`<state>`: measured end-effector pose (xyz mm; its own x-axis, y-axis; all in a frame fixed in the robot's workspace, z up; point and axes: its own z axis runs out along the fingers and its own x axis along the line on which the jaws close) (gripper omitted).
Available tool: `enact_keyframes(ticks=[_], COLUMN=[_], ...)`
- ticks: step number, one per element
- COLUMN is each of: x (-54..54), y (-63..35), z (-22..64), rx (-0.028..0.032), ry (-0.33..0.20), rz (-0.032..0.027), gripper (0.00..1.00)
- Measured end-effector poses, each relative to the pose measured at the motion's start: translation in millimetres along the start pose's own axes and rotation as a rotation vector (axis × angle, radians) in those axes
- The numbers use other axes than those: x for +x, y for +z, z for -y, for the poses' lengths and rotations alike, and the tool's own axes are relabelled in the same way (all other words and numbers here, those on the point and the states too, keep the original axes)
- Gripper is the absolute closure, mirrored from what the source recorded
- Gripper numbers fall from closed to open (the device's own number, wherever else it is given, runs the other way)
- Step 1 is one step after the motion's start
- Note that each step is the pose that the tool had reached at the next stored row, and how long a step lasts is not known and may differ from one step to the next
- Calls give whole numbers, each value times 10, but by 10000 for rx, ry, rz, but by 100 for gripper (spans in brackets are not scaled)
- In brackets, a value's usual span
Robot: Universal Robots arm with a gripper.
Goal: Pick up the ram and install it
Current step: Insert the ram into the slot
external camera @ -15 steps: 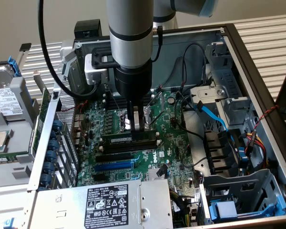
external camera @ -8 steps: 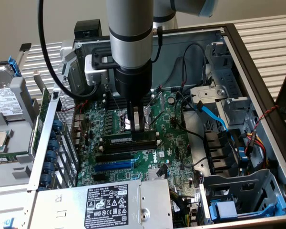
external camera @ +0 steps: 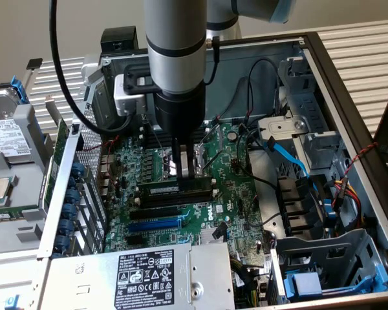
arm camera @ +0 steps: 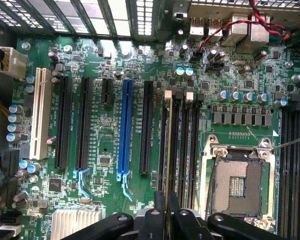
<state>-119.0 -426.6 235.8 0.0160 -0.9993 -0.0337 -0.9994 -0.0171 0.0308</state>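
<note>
Gripper (external camera: 189, 175) low over green motherboard (arm camera: 97, 150). Jaws pinching long thin green circuit-board ram stick (external camera: 160, 189), held on edge along black memory slots (arm camera: 186, 145). Whether it is seated: cannot tell.

Case (external camera: 246, 55) side is off, so we get clear access from above the board. Empty slots (arm camera: 192, 145) beside the ram (external camera: 161, 188) leave finger room. Cables (external camera: 288, 155) crowd the exterior view's right. Power supply (external camera: 142, 274) walls off the side past the blue slot (external camera: 154, 225).
</note>
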Motion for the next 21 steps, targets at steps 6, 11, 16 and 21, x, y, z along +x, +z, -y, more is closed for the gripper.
enact_keyframes(ticks=[6, 11, 16, 21], x=[0, 0, 0, 0], y=[1, 1, 3, 4], z=[-6, -6, -7, -6], rx=[77, 85, 86, 92], ry=[7, 7, 47, 88], rz=[1, 1, 2, 4], gripper=[87, 87, 87, 87])
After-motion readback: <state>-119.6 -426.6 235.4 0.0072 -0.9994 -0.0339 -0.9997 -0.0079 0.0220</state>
